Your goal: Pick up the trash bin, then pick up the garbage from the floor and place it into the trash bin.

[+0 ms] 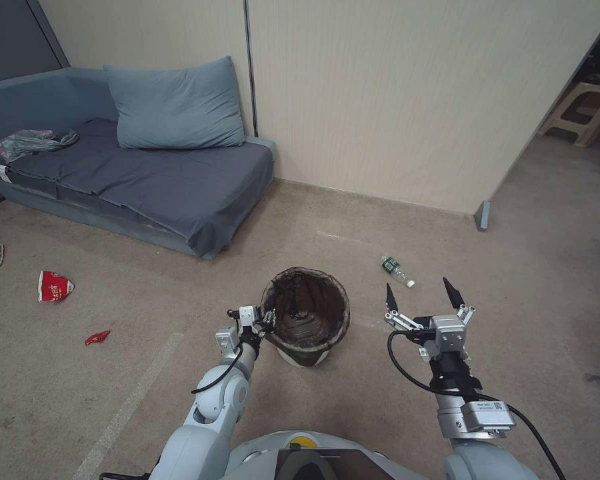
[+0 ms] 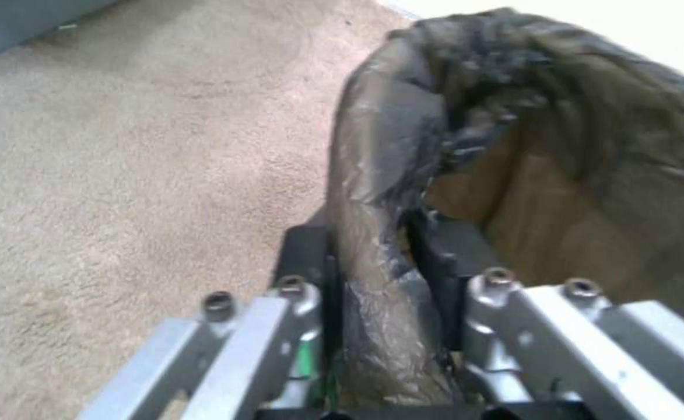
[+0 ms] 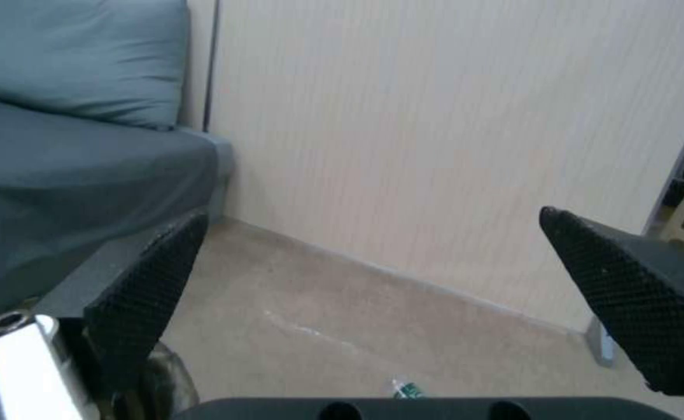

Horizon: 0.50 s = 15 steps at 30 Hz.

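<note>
Head view shows the left tool (image 1: pixel 268 325) clenched on the lined rim of the trash bin (image 1: pixel 305 315), mid-floor; thin liner may slip. The right tool (image 1: pixel 425 296) hangs released near the bottle (image 1: pixel 397 271).

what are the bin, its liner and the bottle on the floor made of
Trash bin: smooth white shell, probably hard plastic. Liner bag: thin glossy brown plastic film, crinkled where the left gripper pinches the rim. Bottle: clear plastic by its see-through look, green label.
</note>
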### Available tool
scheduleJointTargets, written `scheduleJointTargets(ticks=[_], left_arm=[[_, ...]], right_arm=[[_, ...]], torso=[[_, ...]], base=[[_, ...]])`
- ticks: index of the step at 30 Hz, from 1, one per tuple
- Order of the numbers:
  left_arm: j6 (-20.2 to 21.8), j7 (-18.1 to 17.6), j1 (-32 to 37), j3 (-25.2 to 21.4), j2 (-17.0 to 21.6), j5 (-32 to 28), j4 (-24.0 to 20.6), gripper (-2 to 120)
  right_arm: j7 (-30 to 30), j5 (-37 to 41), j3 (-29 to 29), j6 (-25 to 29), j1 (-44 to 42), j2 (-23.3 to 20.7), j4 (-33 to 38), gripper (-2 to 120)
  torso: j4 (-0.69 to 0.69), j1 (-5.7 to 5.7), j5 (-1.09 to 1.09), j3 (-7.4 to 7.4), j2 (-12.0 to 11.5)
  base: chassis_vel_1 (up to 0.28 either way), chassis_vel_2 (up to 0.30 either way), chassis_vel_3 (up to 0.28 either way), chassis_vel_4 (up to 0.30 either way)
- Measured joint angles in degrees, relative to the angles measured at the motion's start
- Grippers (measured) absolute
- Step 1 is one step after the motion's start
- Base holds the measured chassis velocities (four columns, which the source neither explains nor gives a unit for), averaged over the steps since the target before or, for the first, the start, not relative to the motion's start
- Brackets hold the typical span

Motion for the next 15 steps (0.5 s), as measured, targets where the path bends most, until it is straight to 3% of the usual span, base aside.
scheduleJointTargets(ticks=[4, 9, 15], left_arm=[[0.00, -0.42, 0.74, 0.15, -0.37, 0.06, -0.58, 7], [0.01, -1.13, 1.04, 0.11, -0.84, 0.24, -0.80, 6], [0.01, -1.54, 1.15, -0.23, -1.21, 0.39, -0.80, 6]], right_arm=[[3.09, -0.44, -0.81, -1.17, 0.06, 0.00, 0.26, 100], [7.64, -0.83, -2.09, -3.58, 0.06, 0.00, 1.15, 100], [9.06, -3.19, -1.90, -1.22, 0.70, 0.00, 0.60, 100]], torso=[[0.00, 0.00, -0.03, 0.01, -0.01], [-0.01, 0.00, -0.05, 0.02, -0.01], [-0.01, 0.00, -0.05, 0.02, -0.02]], base=[[0.000, 0.000, 0.000, 0.000], [0.000, 0.000, 0.000, 0.000], [0.000, 0.000, 0.000, 0.000]])
